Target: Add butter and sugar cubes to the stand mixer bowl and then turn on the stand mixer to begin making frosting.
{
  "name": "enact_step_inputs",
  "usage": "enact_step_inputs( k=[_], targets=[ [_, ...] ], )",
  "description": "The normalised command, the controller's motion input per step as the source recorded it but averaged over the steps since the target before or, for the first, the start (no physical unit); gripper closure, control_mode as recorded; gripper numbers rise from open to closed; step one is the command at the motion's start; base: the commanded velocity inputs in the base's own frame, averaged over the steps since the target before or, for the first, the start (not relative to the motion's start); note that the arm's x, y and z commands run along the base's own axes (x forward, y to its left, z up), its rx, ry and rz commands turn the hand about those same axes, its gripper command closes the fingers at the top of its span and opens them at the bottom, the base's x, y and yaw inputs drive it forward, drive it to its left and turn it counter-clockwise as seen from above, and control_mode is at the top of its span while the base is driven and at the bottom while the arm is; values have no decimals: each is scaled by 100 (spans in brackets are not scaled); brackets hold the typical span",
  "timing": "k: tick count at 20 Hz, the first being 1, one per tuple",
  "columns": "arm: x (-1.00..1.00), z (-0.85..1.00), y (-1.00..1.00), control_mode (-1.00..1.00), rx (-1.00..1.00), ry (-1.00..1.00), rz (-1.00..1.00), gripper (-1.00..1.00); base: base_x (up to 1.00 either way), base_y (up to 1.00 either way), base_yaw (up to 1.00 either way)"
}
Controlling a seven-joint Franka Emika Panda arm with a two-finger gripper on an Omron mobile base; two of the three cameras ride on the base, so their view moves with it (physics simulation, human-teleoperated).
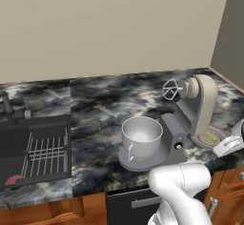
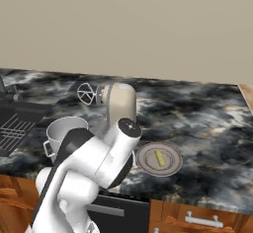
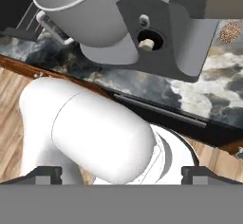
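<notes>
Stand mixer bowl [image 1: 141,136] on the stand mixer [image 1: 190,112] base near the bench's front edge; butter [image 2: 159,158] on grey plate [image 2: 146,164]; claw [image 3: 121,173] wide, holding nothing.

Even, soft rendered light falls on the plain wall [image 1: 109,24] and the marbled countertop [image 1: 105,105], with no glare. The bowl [image 1: 141,134] casts only a faint shadow. Edges look slightly soft and pixelated, without lens distortion.
</notes>
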Motion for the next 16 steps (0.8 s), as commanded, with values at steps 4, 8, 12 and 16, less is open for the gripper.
enact_step_inputs(
  k=[4, 8, 12, 16],
  targets=[
    [1, -25, -97, -100, 15, 0, -5, -100, 0, 0, 0],
    [57, -14, -65, -100, 8, 9, -3, -100, 0, 0, 0],
    [74, 0, -56, -100, 5, 11, -2, -100, 0, 0, 0],
    [66, -10, -42, -100, 1, 8, -1, -100, 0, 0, 0]
  ],
)
